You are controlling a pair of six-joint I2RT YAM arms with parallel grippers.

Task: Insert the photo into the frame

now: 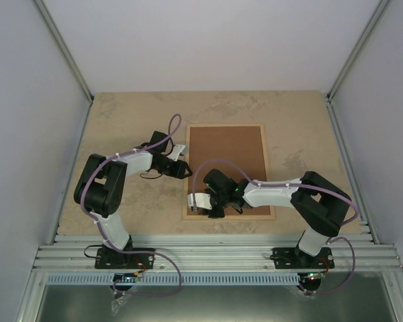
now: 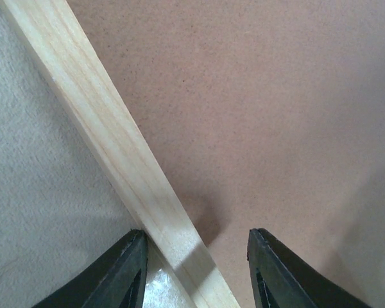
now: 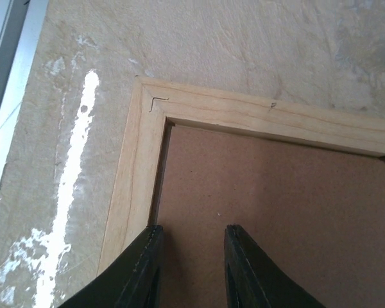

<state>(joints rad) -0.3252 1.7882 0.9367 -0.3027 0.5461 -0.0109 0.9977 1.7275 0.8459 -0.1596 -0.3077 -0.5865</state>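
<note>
The frame [image 1: 269, 174] of light wooden slats lies flat on the table with a brown fibreboard backing panel [image 1: 228, 154] inside it. The photo is not in view. My left gripper [image 1: 187, 168] is open and straddles the frame's left slat [image 2: 115, 141], one finger over the table and one over the backing [image 2: 263, 115]. My right gripper [image 1: 212, 213] is open and empty just above the backing [image 3: 269, 205] near the frame's near-left corner [image 3: 138, 167]. In the right wrist view, the right gripper [image 3: 192, 234] has its left finger beside the slat's inner edge.
The beige stone-patterned table [image 1: 121, 121] lies around the frame. An aluminium rail [image 1: 215, 255] runs along the near edge. White walls enclose the left, right and back sides.
</note>
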